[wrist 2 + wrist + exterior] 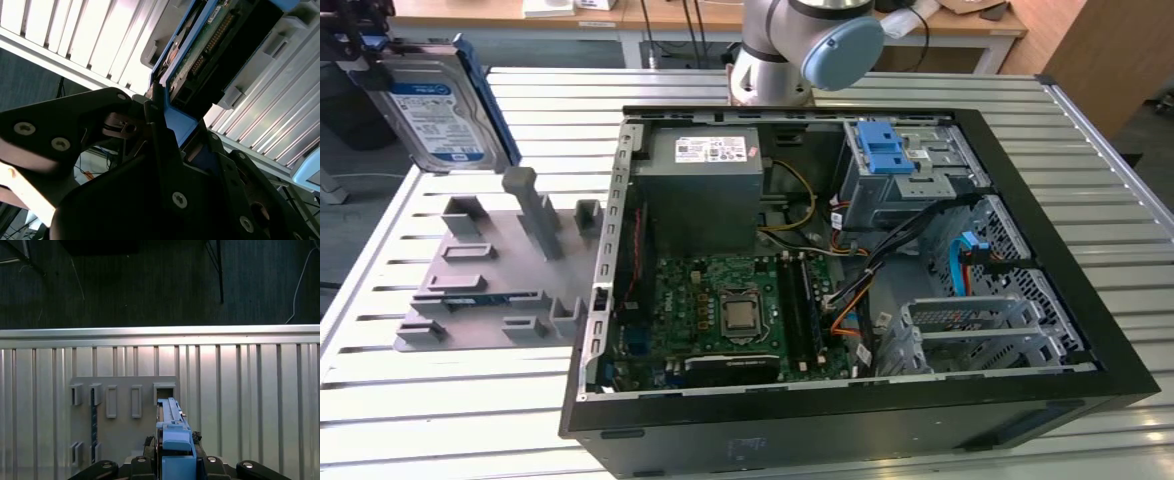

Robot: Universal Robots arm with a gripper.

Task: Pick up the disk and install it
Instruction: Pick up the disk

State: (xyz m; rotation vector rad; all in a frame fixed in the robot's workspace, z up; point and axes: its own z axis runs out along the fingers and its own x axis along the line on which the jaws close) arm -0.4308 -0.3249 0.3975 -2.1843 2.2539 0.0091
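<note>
In the exterior view the disk, a silver drive with a white and blue label and a blue frame, hangs on edge in the air at the far left, above the grey holder rack. My gripper is shut on its upper end. The first wrist view looks down the disk's blue edge, clamped between the gripper fingers. The second wrist view has the disk's green circuit-board side and blue frame held in the gripper.
An open black computer case lies on the slatted metal table. Inside are a grey power supply, the motherboard, a blue-latched drive bay and a metal cage. The arm's base stands behind the case.
</note>
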